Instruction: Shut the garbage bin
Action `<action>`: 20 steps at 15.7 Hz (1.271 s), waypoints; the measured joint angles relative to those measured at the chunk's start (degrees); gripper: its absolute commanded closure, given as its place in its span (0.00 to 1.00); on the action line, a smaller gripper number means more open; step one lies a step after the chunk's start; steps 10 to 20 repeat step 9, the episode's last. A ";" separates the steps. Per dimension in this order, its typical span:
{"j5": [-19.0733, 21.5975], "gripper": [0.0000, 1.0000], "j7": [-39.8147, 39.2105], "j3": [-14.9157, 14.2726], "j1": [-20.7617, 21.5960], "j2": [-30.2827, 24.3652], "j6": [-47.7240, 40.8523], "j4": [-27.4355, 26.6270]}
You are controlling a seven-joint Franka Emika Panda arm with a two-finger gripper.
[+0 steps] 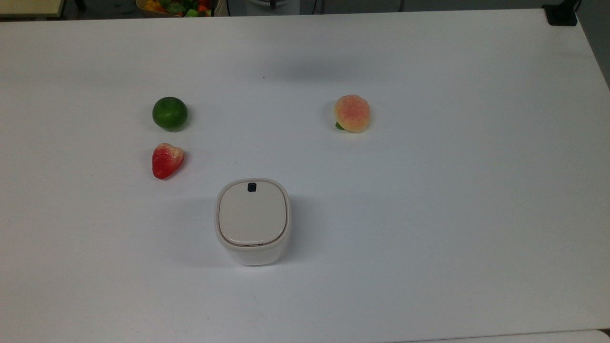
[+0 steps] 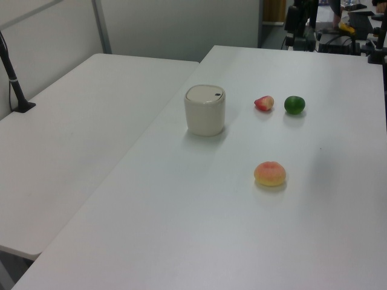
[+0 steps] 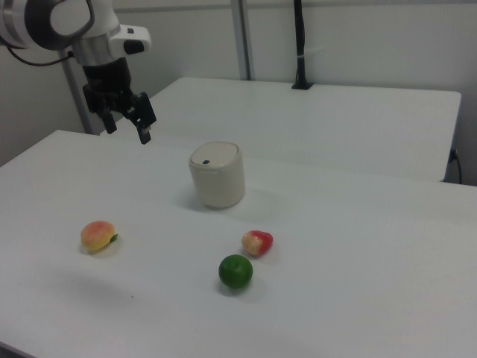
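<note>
The garbage bin (image 1: 252, 224) is a cream-white rounded-square tub standing near the middle of the white table (image 1: 429, 214). Its beige lid (image 1: 252, 214) lies flat on top, with a small black button (image 1: 251, 187) at the far edge. The bin also appears in the left view (image 2: 204, 115) and the right view (image 3: 218, 183). My gripper (image 3: 128, 128) hangs high in the air in the right view, up and to the left of the bin and well apart from it. It is open and holds nothing.
A green lime (image 1: 169, 113), a red strawberry (image 1: 167, 160) and a peach (image 1: 352, 113) lie on the table beyond the bin. A second white table (image 2: 72, 139) adjoins it, with a black post (image 3: 299, 45) clamped on. A tray of toy produce (image 1: 174, 6) sits past the far edge.
</note>
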 measured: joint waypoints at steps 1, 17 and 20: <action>-0.01 0.00 -1.31 -0.32 0.30 0.07 0.31 -0.05; -0.02 0.00 -5.69 -2.18 0.53 1.00 3.59 -0.15; -0.02 0.00 -5.69 -2.18 0.53 1.00 3.59 -0.15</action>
